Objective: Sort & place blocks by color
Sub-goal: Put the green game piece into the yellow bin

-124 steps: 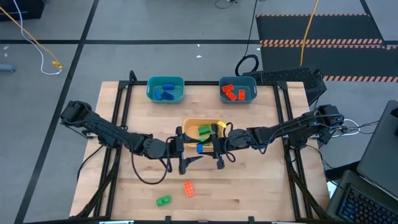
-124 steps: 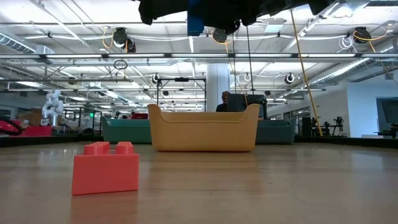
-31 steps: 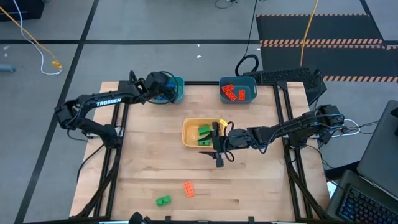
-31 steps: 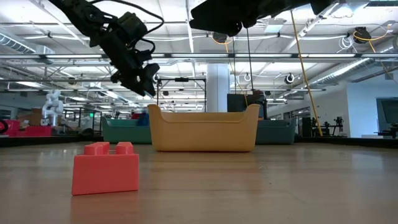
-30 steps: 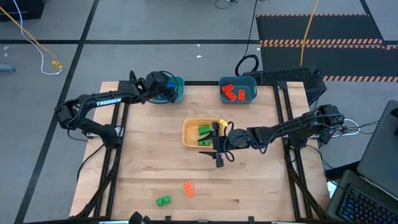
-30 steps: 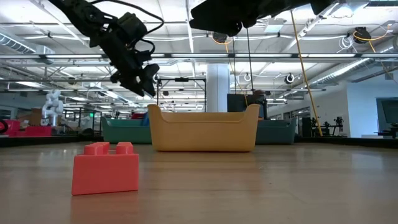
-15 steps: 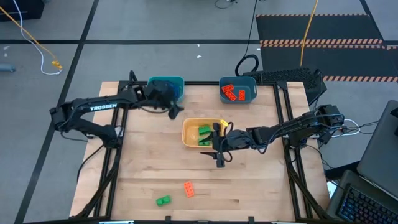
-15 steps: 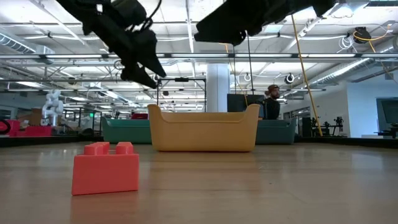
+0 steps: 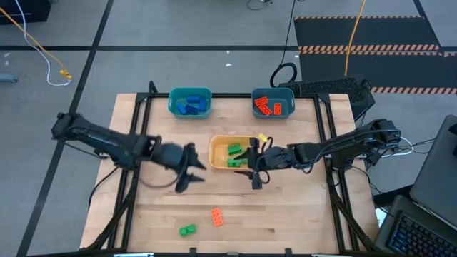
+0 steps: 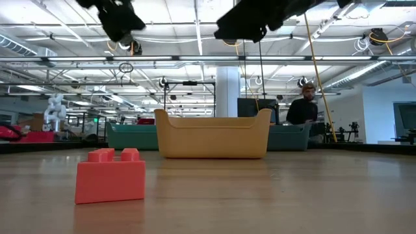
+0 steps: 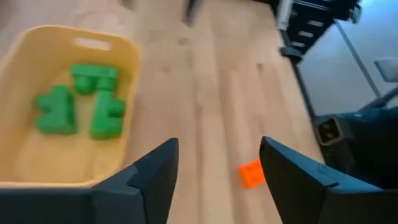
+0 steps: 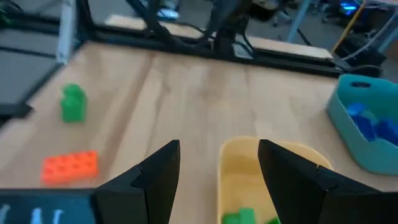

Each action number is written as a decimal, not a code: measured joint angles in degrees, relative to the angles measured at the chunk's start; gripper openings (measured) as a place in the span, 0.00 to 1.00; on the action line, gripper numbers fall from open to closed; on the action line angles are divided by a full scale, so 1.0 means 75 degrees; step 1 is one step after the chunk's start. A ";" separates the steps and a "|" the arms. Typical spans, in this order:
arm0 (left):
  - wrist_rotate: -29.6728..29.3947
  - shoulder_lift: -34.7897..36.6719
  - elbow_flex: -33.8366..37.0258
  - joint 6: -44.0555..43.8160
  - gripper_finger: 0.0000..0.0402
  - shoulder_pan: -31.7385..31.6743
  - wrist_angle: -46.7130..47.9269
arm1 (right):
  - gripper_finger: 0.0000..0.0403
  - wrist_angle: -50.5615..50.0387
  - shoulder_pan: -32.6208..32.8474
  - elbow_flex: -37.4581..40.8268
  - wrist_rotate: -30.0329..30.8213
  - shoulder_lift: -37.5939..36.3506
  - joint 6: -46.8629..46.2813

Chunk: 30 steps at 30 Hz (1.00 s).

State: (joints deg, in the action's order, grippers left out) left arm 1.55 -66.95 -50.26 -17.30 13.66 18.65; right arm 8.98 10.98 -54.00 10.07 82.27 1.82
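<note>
Two blocks lie loose near the table's near edge: an orange block point(image 9: 216, 217) point(image 10: 110, 175) point(image 11: 252, 174) point(image 12: 69, 167) and a green block point(image 9: 188, 230) point(image 12: 73, 102). Green blocks point(image 11: 81, 109) lie in the yellow bin point(image 9: 214, 151). Blue blocks point(image 9: 190, 105) fill the far-left teal bin, and orange blocks point(image 9: 269, 106) the far-right teal bin. My left gripper point(image 9: 187, 169) point(image 11: 217, 180) hangs open above bare wood, left of the yellow bin. My right gripper point(image 9: 253, 168) point(image 12: 217, 180) hovers open at the yellow bin's right side.
The yellow bin point(image 10: 213, 135) sits mid-table between the two grippers. The two teal bins point(image 9: 172, 103) point(image 9: 291, 101) stand at the far edge. Black frame rails run along the table's left and right sides. A person point(image 10: 304, 109) shows in the room beyond the table.
My left gripper has left the far-left teal bin and swung toward the near edge. It now hangs beside the yellow bin's left side. The loose blocks and the bins have stayed put.
</note>
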 joint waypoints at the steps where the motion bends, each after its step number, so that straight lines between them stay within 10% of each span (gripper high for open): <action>1: -0.0239 -0.0028 0.0000 -0.0089 0.55 0.0327 -0.0050 | 0.52 0.0007 -0.0002 0.0000 -0.0154 -0.0070 -0.0074; 7: -0.0709 -0.0468 0.0003 -0.1004 0.49 0.1877 -0.0456 | 0.52 -0.0002 0.0009 -0.0003 -0.1223 -0.0055 -0.0384; 30: -0.0319 -0.2650 -0.0997 -0.5230 0.50 0.4167 0.0492 | 0.52 0.1120 0.0166 -0.0003 -0.0911 0.0623 -0.1516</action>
State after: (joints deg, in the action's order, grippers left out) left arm -0.84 -86.83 -57.73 -56.52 44.91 22.34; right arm 17.38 12.23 -54.02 3.23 86.94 -9.55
